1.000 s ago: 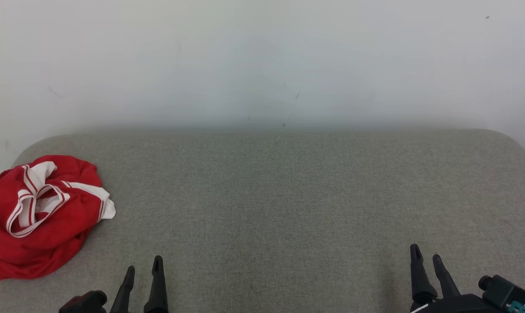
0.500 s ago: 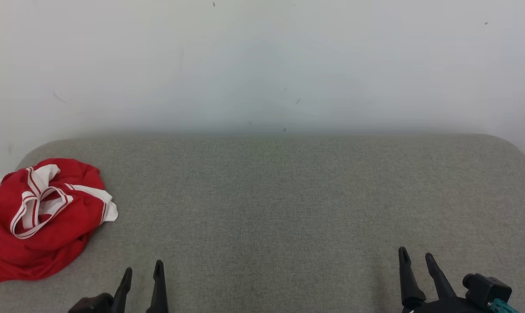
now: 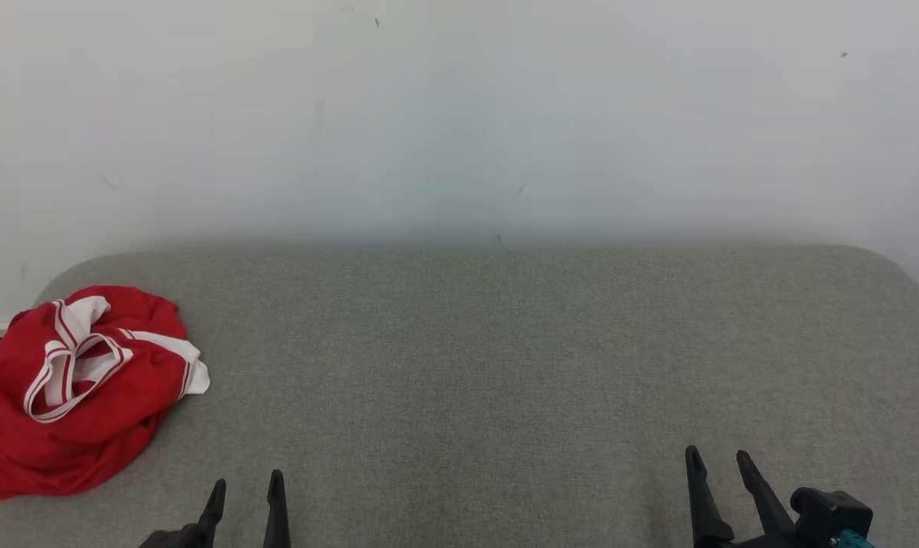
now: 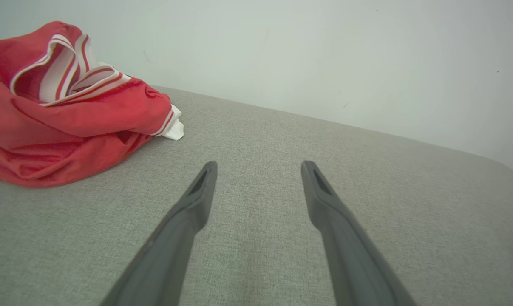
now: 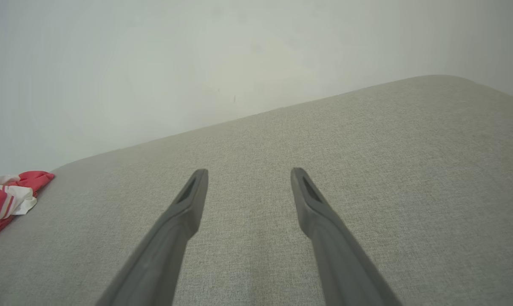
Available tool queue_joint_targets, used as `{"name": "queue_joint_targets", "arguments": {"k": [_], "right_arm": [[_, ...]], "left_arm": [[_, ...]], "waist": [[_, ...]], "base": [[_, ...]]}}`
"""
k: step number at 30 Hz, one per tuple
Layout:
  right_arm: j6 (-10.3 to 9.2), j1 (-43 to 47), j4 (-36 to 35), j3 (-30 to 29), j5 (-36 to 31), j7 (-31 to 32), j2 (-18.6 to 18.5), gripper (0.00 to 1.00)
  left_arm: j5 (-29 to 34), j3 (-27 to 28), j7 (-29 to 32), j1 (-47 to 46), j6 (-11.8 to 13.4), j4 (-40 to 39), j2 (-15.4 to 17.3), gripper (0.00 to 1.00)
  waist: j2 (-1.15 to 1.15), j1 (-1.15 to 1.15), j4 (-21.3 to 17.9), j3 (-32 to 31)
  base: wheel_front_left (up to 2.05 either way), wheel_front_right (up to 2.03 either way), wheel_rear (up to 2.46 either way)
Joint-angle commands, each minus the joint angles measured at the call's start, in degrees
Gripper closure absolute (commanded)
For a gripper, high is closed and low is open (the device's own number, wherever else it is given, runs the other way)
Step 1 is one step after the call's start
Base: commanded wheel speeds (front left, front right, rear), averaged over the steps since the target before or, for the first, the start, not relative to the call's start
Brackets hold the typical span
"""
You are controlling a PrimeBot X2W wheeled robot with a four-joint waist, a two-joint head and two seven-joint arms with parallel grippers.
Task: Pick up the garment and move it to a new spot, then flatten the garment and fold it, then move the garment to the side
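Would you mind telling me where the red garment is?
In the head view the garment lies crumpled at the left edge of the grey surface, forward-left of the left gripper.

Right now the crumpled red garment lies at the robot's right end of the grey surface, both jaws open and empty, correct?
No: the head view shows the garment at the robot's left end of the grey surface. The left gripper and right gripper do have open, empty jaws.
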Motion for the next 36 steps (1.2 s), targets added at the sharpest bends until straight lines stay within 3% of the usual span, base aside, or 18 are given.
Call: {"name": "queue_joint_targets", "arguments": {"k": [1,36], "right_arm": [[0.24,0.1,-0.2,0.4,-1.6,-0.6,-0.3,0.0],[0.26,0.6,1.9,2.7,-15.1,-4.6,-0.4,0.0]], "left_arm": [[1.5,0.2,-0.7,0.3,0.0,-0.1,0.0,0.0],[12.6,1.2,-3.8,0.9,-0.7,3.3,-0.7,0.0]], "waist": [[0.0,-0.01,0.0,-0.1],[0.0,-0.01,0.6,-1.7]], "base": [[0.0,0.0,0.0],[0.0,0.0,0.0]]}}
